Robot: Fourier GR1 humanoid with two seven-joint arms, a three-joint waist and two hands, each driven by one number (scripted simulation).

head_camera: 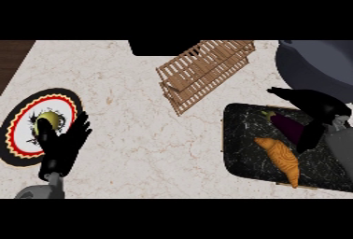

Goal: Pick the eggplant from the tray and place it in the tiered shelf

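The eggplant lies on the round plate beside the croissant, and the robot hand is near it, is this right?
Not quite. The head view shows the eggplant lying on the dark tray, not on a round plate. The rest holds: the croissant is beside it, and the right robot hand is near it.

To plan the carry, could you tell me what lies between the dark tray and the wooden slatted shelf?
In the head view, only bare marble counter separates the black tray from the wooden slatted shelf.

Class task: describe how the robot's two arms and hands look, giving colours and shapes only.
Both hands are matte black with slender fingers and a thumb: the left hand, the right hand. Each sits on a smooth grey forearm, rounded like a tube. No cables, markings or sleeves show.
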